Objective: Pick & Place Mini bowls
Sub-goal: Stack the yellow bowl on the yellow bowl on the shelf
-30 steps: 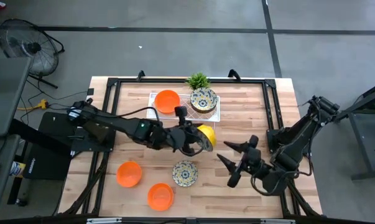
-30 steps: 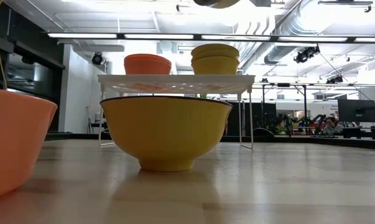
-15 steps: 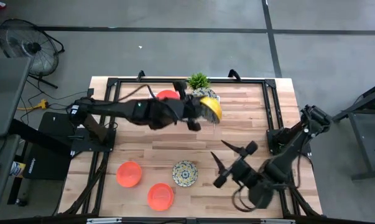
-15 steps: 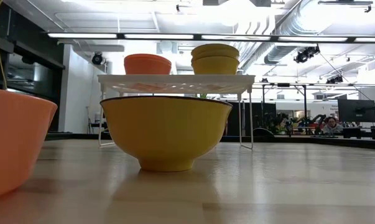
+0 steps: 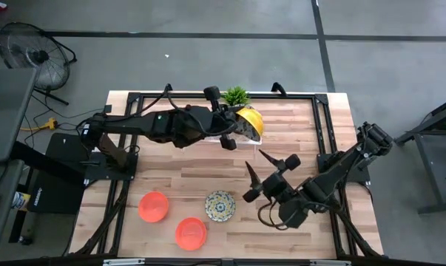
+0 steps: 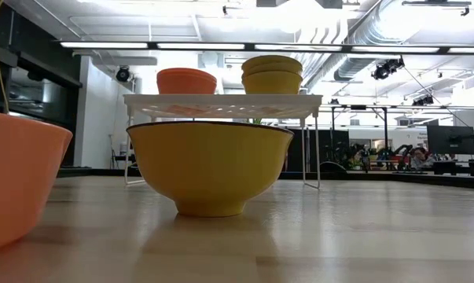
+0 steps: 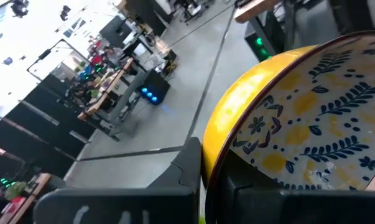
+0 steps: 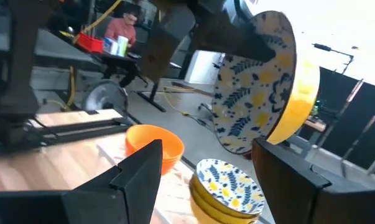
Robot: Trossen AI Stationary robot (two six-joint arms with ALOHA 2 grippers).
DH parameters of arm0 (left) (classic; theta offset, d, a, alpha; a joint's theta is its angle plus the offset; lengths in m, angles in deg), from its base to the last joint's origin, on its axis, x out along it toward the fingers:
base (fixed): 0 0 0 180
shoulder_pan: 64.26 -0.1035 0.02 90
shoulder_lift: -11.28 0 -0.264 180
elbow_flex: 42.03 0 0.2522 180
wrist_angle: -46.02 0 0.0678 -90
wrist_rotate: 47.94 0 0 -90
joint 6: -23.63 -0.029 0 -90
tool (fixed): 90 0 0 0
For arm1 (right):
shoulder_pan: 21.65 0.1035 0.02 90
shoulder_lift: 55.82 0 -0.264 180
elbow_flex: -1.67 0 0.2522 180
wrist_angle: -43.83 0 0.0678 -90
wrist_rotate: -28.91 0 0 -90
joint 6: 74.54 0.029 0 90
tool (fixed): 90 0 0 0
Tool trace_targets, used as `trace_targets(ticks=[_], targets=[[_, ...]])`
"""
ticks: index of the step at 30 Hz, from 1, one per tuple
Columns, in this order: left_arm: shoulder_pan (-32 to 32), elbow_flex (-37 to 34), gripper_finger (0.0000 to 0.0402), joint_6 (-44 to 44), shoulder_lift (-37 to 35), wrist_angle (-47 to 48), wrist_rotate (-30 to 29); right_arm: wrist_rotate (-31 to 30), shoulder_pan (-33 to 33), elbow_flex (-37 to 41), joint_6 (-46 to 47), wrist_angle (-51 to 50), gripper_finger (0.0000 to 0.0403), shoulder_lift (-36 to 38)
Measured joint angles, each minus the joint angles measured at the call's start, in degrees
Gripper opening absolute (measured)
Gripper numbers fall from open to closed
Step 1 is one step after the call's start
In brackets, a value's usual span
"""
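My left gripper point(image 5: 237, 127) is shut on a floral mini bowl point(image 5: 251, 121), cream with blue-and-yellow pattern inside and yellow outside, above the white tray point(image 5: 257, 137). The right wrist view shows this bowl point(image 8: 268, 81) tipped on edge over a stack of floral bowls point(image 8: 227, 186) and an orange bowl point(image 8: 155, 146) on the tray. Near the front edge, two orange bowls point(image 5: 154, 206) point(image 5: 191, 233) and one floral bowl point(image 5: 220, 205) stand on their bases. My right gripper point(image 5: 253, 159) is open in mid-table, touching nothing. My left gripper pinches the floral bowl's rim point(image 7: 215, 162), with one finger point(image 7: 187, 168) on the yellow outer wall and the other on the patterned inside. It comes from the table's left. The bowl is lifted clear and tipped on edge, its inside facing the table's near left.
A small green plant point(image 5: 236, 95) stands behind the tray at the far edge. In the low view, a yellow bowl point(image 6: 210, 165) and an orange bowl point(image 6: 16, 181) stand in front of the tray point(image 6: 221, 101). Black frame rails run along the table's sides.
My left gripper has carried the floral bowl from mid-table toward the far edge, and it is now over the tray. The bowl has stayed tipped in the hold. My right gripper has stayed open and drifted toward the left and far edges.
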Motion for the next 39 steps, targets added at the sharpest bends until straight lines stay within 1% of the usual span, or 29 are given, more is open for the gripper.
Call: trace_targets(ticks=[2,10,14,20,27,30,33,36,39], targets=[[0.0,0.0,0.0006,-1.3,-0.05,0.17,-1.33,0.01,-0.75,0.0,-0.35,0.06,0.0236,0.0],[-0.07,-0.11,0.0006,-4.24,-2.34,1.02,-3.37,0.01,-3.64,0.0,-2.26,-0.11,0.0236,0.4],[-0.07,0.0,0.0006,-4.29,-3.16,0.48,-4.32,0.02,-5.2,0.02,-3.23,-0.5,0.0236,2.18],[-0.07,-0.04,0.0006,-5.32,-4.15,0.1,-4.01,-0.05,-7.72,0.01,-3.68,-0.46,0.0236,5.71],[-0.07,-0.06,0.0006,-6.66,-3.98,-0.64,-1.75,-0.04,-8.57,0.0,-3.33,-0.11,0.0236,6.78],[-0.82,-0.06,0.0006,-6.84,-3.84,-0.97,0.91,-0.14,-8.41,0.0,-3.33,-0.12,0.0236,6.78],[-1.7,-0.06,0.0006,-6.83,-3.7,-1.36,1.66,-0.48,-8.06,0.0,-3.33,-0.13,0.0236,6.78],[-2.62,-0.06,0.0006,-6.52,-3.7,-1.61,4.29,-0.56,-7.27,0.02,-3.52,-0.11,0.0236,6.79],[-3.08,-0.06,0.0006,-6.24,-3.64,-2.0,5.65,-0.16,-6.96,0.01,-3.57,-0.04,0.0236,6.82]])
